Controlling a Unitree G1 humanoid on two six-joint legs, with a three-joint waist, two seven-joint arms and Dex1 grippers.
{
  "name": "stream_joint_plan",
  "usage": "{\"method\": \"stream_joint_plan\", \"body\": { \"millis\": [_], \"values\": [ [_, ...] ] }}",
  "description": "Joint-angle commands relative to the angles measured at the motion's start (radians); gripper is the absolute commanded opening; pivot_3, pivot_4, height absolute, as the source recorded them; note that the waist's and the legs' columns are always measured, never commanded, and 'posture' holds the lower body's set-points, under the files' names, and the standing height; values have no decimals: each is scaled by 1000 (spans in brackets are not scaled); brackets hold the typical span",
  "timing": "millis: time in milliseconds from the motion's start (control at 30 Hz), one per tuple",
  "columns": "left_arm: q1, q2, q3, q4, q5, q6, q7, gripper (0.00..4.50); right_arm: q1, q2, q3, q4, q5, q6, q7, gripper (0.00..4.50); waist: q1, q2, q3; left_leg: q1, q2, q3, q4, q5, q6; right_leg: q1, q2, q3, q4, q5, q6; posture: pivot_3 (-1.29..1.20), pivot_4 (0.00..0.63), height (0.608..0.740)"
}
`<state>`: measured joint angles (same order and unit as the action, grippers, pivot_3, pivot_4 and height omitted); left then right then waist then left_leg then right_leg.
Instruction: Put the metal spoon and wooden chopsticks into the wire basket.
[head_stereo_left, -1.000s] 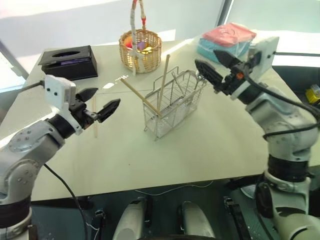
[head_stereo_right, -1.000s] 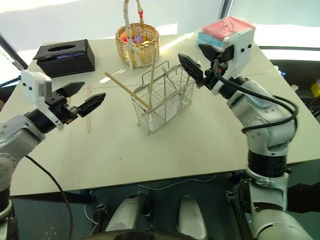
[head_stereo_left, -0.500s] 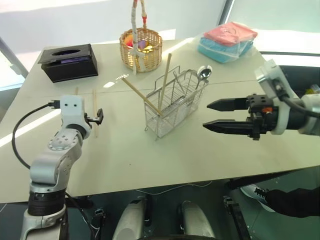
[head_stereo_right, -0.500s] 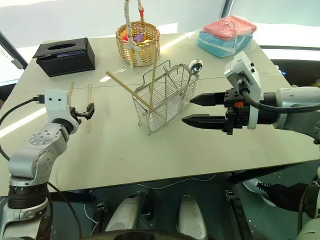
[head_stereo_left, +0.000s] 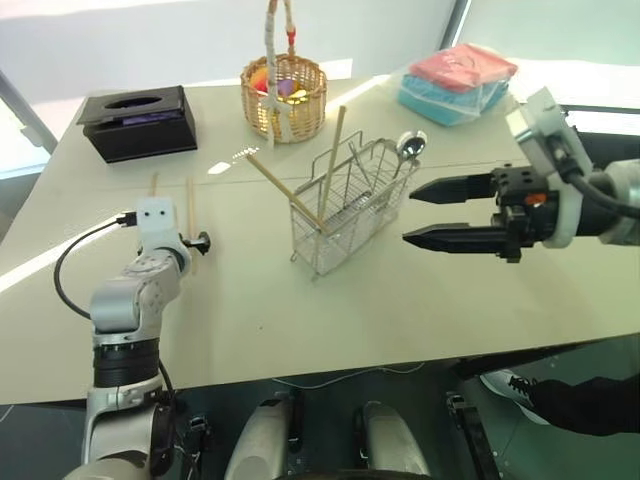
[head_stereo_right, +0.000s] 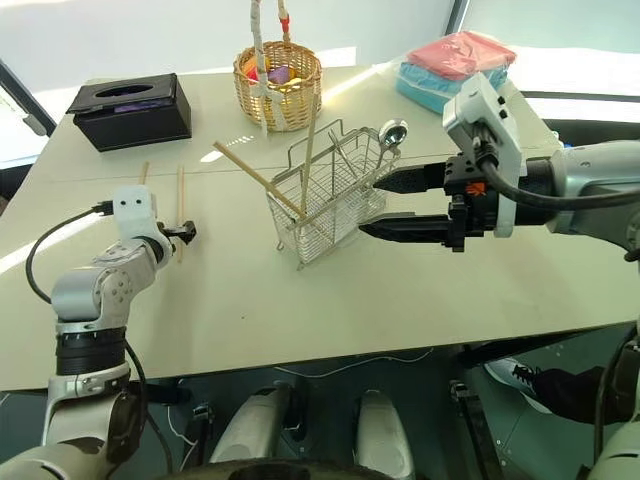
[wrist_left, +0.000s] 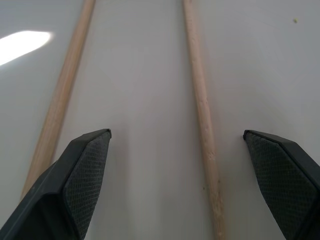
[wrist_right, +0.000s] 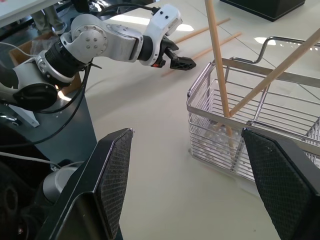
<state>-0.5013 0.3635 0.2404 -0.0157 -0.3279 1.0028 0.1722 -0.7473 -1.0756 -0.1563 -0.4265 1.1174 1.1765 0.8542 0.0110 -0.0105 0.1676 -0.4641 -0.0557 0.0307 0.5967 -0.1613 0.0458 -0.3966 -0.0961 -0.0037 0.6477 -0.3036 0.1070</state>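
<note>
The wire basket (head_stereo_left: 350, 205) stands mid-table. Two wooden chopsticks lean in it, one slanting (head_stereo_left: 285, 192) and one nearly upright (head_stereo_left: 333, 150). The metal spoon (head_stereo_left: 410, 146) stands at the basket's right end, bowl up. Two more chopsticks lie flat on the table at the left. My left gripper (head_stereo_left: 200, 242) is open and low over them. One stick (wrist_left: 202, 115) lies between its fingers. The other stick (wrist_left: 60, 100) runs just outside one finger (wrist_left: 85, 170). My right gripper (head_stereo_left: 408, 213) hangs open and empty just right of the basket, pointing at it.
A round wicker basket (head_stereo_left: 283, 95) with a tall handle stands behind the wire basket. A black tissue box (head_stereo_left: 138, 122) sits at the back left. Folded pink and blue cloths (head_stereo_left: 458, 80) lie at the back right.
My left gripper has dropped down to the table over the two loose chopsticks. My right gripper has drawn back from the basket's right end and turned level; the spoon stays in the basket.
</note>
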Motion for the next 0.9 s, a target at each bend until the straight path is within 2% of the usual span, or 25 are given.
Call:
{"method": "stream_joint_plan", "body": {
  "millis": [33,267,467,733,900],
  "values": [
    [-60,11,-6,116,44,-40,-28,4500,-17,12,-11,-5,-10,-25,-7,3629,3,0,0,0,0,0,0,0,0,0,0,0,0,0,0,0,150,740],
    [-176,35,-73,280,124,-85,-88,4500,-8,40,-12,-14,-24,-34,-27,3629,4,0,0,0,0,0,0,0,0,1,-1,0,0,2,1,0,150,740],
    [-219,47,-164,311,198,-19,-124,4500,-8,57,-17,-13,-23,-43,-51,3629,3,0,0,0,0,0,0,0,0,1,-1,0,0,2,2,0,150,740],
    [-165,-27,-103,254,208,66,-97,4500,-7,63,-18,-1,-43,-59,-53,3629,3,0,-1,0,0,0,0,0,0,1,-1,0,0,2,2,0,150,740],
    [-142,-80,-2,225,194,102,-69,4500,-7,61,-18,8,-57,-63,-43,3629,2,0,-1,1,0,0,0,0,0,1,-1,0,0,3,4,0,150,740]
  ]
}}
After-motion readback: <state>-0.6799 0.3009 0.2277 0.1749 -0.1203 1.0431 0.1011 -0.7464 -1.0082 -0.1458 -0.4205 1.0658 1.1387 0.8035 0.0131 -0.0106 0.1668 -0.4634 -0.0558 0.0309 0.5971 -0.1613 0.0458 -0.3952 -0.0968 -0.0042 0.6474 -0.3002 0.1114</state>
